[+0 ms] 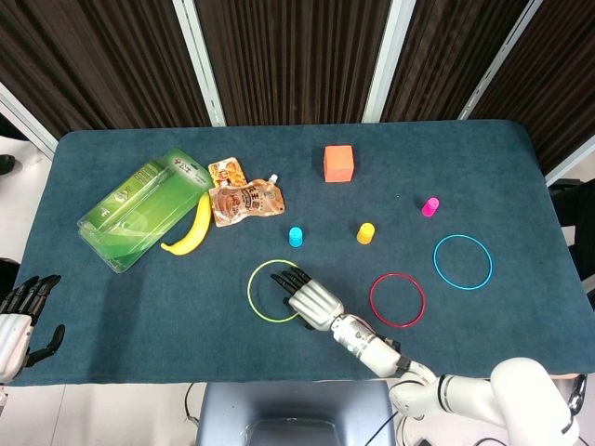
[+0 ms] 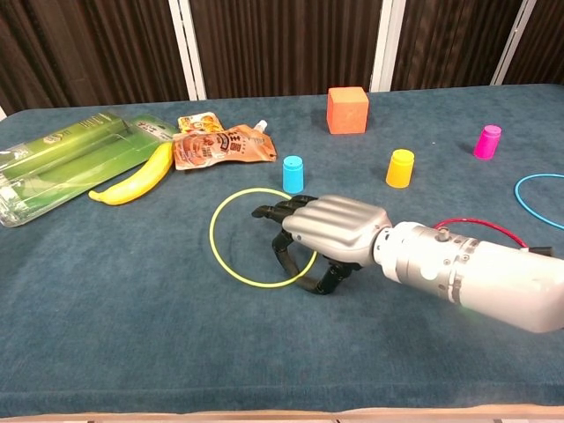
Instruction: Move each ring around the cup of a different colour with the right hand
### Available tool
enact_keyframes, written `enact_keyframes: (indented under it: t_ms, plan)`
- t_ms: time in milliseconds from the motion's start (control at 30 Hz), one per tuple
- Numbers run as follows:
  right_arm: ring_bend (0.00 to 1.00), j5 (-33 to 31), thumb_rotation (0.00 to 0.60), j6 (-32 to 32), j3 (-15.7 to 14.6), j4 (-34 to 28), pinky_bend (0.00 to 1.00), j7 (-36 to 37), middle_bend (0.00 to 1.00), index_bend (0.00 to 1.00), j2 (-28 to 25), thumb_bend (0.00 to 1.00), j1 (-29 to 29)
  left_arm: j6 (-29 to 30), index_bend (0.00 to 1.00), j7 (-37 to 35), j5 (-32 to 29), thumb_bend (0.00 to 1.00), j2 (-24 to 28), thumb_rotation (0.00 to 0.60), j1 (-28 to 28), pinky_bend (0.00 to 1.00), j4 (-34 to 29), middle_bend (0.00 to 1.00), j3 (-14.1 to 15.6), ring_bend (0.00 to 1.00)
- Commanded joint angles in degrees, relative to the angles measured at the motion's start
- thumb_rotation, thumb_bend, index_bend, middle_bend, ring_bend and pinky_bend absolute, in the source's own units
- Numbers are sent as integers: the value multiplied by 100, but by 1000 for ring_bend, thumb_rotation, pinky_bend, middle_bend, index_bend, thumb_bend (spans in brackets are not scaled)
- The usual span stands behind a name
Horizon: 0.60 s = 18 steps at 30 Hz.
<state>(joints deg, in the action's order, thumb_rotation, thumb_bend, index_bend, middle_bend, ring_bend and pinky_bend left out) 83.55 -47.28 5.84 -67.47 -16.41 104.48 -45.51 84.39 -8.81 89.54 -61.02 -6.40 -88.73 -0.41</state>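
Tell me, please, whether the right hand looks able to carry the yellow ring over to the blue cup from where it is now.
Probably yes. The right hand already holds the near edge of the yellow ring, and the blue cup stands just beyond it with only bare table between them.

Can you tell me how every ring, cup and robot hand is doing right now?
yellow ring: far edge tipped up, pinched by the right hand
red ring: flat, around nothing
blue ring: flat, around nothing
blue cup: upright, no ring around it
yellow cup: upright, no ring
pink cup: upright, no ring
left hand: holds nothing, over the table's near left corner
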Motion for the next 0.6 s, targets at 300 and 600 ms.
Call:
enact_keyframes:
  t_ms: [300,600]
  plan:
    - [0,-108,600,-164,110,-143,0,-56,76,779,-114,507,-32,21,0,-11,21,438,2,600,10,128,6,73,12,28]
    - [0,-777,600,-41,791,116,0,-351,80,779,-163,507,-345,0,0,5,25,439,50,600,-4,128,-62,72,14,28]
